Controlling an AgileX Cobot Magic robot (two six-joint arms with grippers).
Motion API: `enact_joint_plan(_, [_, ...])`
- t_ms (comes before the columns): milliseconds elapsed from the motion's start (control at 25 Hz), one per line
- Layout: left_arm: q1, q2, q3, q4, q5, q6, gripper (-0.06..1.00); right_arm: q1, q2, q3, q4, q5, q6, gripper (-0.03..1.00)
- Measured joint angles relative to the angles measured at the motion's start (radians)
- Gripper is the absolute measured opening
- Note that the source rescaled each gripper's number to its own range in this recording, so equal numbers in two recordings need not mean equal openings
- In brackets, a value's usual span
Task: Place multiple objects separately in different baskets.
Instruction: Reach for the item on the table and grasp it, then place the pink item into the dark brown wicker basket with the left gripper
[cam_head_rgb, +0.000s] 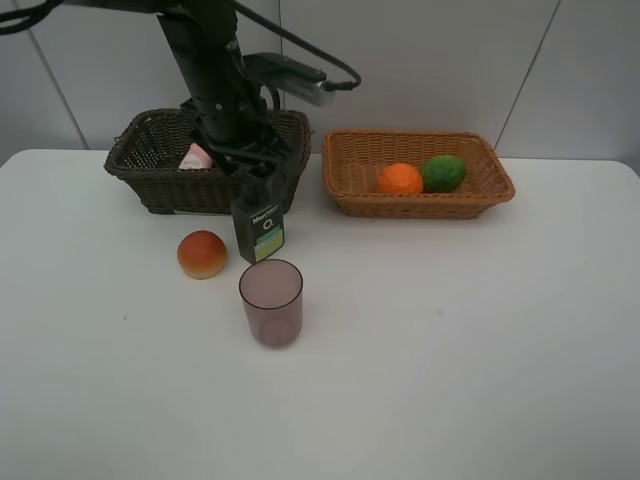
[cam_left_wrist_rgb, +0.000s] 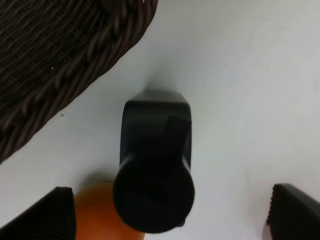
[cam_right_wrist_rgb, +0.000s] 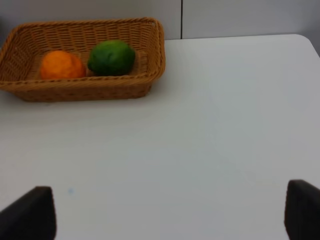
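**Left claw** (cam_left_wrist_rgb: 169, 200): jaws wide apart, poised directly above the dark green bottle (cam_left_wrist_rgb: 155, 165). One finger stands on each side and neither touches it. Only the left wrist view shows this clearance. In the high view the arm covers the bottle's cap and only the labelled body shows.

**Right claw** (cam_right_wrist_rgb: 169, 200): jaws apart with nothing between them, over bare table (cam_right_wrist_rgb: 210, 145). It is seen only in its own wrist view.

**Clearances:**
- The bottle stands upright on the table, just in front of the dark brown basket (cam_head_rgb: 150, 185), near its right front corner.
- The peach-like fruit (cam_head_rgb: 202, 253) sits just to the bottle's left, apart from it.
- The purple-tinted cup (cam_head_rgb: 271, 302) stands upright near the bottle's front, also apart.
- Open table lies between the bottle and the light tan basket (cam_head_rgb: 345, 200).
- More open table runs across the whole front and right.

**Containers:**
- The dark basket holds the small pink bottle (cam_head_rgb: 195, 157), partly hidden by the arm.
- The tan basket holds the mandarin (cam_head_rgb: 400, 179) and the lime (cam_head_rgb: 443, 172), side by side.
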Motion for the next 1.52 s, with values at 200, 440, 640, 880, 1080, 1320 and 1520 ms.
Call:
enact_joint_plan(200, [0.000, 0.047, -0.005, 0.034, -0.027, -0.002, 0.99, 0.000, 0.000, 0.000, 0.000, 0.000, 0.000, 0.97])
enact_joint_plan(440, [0.000, 0.084, -0.005, 0.030, -0.079, -0.003, 0.99, 0.000, 0.000, 0.000, 0.001, 0.000, 0.000, 0.97])
enact_joint_plan(640, [0.000, 0.109, -0.005, 0.026, -0.088, -0.003, 0.99, 0.000, 0.000, 0.000, 0.001, 0.000, 0.000, 0.97])
enact_joint_plan(880, [0.000, 0.137, -0.005, 0.026, -0.092, -0.003, 0.93, 0.000, 0.000, 0.000, 0.001, 0.000, 0.000, 0.97])
enact_joint_plan(1080, [0.000, 0.139, -0.005, 0.031, -0.096, -0.003, 0.46, 0.000, 0.000, 0.000, 0.001, 0.000, 0.000, 0.97])
enact_joint_plan(1320, [0.000, 0.139, -0.006, 0.035, -0.103, -0.003, 0.48, 0.000, 0.000, 0.000, 0.001, 0.000, 0.000, 0.97])
enact_joint_plan(1520, [0.000, 0.139, -0.006, 0.035, -0.107, -0.003, 0.48, 0.000, 0.000, 0.000, 0.001, 0.000, 0.000, 0.97])
